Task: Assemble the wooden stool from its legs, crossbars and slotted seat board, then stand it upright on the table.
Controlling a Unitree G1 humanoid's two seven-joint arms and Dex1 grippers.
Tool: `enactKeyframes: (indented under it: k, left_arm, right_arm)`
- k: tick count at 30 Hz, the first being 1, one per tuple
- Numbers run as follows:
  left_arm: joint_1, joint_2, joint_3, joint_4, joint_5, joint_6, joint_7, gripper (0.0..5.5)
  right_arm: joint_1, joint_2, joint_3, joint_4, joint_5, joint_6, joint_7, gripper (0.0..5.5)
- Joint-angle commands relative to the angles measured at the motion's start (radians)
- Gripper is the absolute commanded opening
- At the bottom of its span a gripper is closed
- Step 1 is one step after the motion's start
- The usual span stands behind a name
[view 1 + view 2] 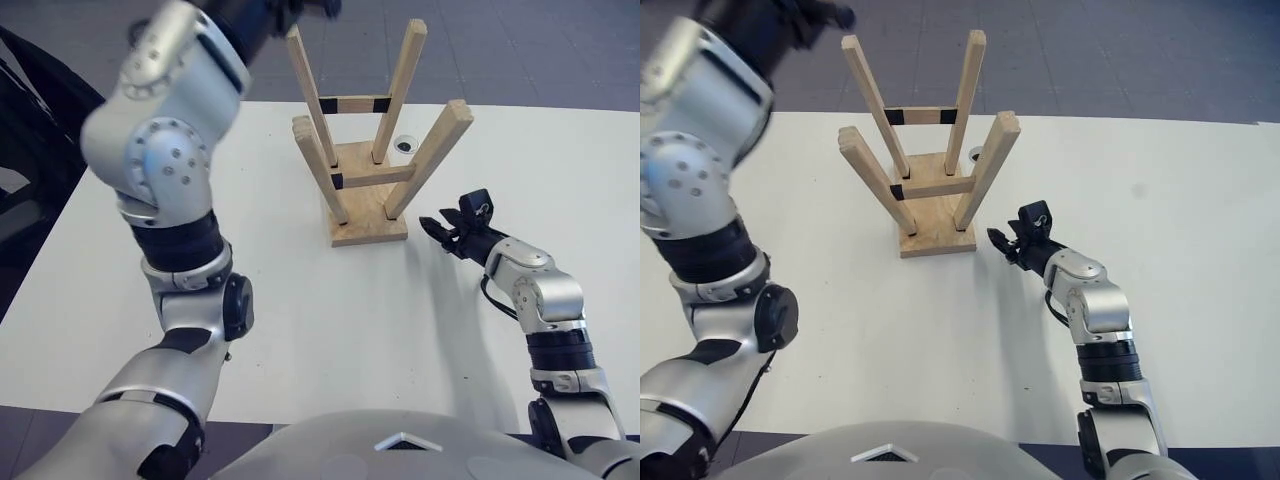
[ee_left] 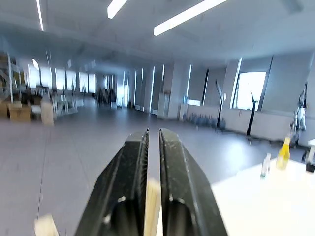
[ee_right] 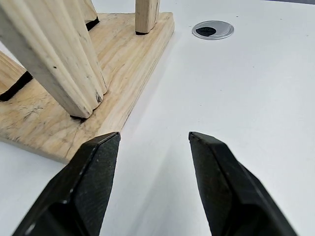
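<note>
The stool (image 1: 370, 190) stands inverted on the table (image 1: 300, 330), seat board (image 1: 368, 222) down. The right gripper (image 3: 153, 136) waits spread beside the board, while the left gripper (image 2: 153, 132) is raised, fingers nearly pressed together. A one-sided lift could topple it or loosen a leg.

Pale grained wood makes up the stool (image 1: 368, 215), with black bands at the crossbar ends. The table (image 1: 300, 330) is white, its grommet (image 3: 213, 30) silver. The left claw (image 2: 153, 131) and right claw (image 3: 153, 135) are black.
</note>
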Motion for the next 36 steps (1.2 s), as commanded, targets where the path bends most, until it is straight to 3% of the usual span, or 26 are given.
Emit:
enactKeyframes:
  k: [1, 5, 8, 17, 23, 26, 29, 33, 36]
  left_arm:
    - [0.130, 0.072, 0.085, 0.030, 0.086, -0.072, 0.045, 0.41]
    - [0.386, 0.116, 0.101, 0.127, 0.249, -0.187, 0.086, 0.41]
    - [0.526, 0.077, 0.080, 0.119, 0.283, -0.217, 0.085, 0.41]
    - [0.629, 0.046, 0.047, 0.123, 0.313, -0.253, 0.079, 0.41]
    - [0.662, 0.046, 0.041, 0.158, 0.326, -0.282, 0.070, 0.38]
    - [0.660, 0.056, 0.048, 0.184, 0.326, -0.298, 0.057, 0.38]
    - [0.652, 0.082, 0.054, 0.227, 0.313, -0.318, 0.006, 0.38]
    - [0.688, 0.128, 0.045, 0.317, 0.321, -0.378, -0.099, 0.38]
    - [0.747, 0.167, 0.029, 0.421, 0.337, -0.428, -0.187, 0.38]
  right_arm:
    - [0.023, -0.048, 0.002, -0.174, 0.084, 0.166, 0.061, 2.58]
    - [-0.043, 0.021, -0.010, -0.173, 0.086, 0.179, 0.004, 2.58]
    - [-0.090, 0.106, -0.021, -0.081, 0.073, 0.143, -0.056, 2.58]
    - [-0.158, 0.264, -0.083, 0.006, 0.103, 0.126, -0.159, 2.58]
    - [-0.167, 0.294, -0.069, -0.004, 0.048, 0.155, -0.264, 1.51]
    - [-0.145, 0.211, 0.020, -0.020, 0.015, 0.134, -0.161, 1.16]
    - [-0.154, 0.038, 0.092, 0.038, -0.007, -0.035, 0.126, 1.09]
    - [-0.304, -0.126, 0.114, 0.350, -0.093, -0.356, 0.423, 1.09]
    - [-0.453, -0.122, 0.139, 0.649, -0.169, -0.652, 0.505, 1.09]
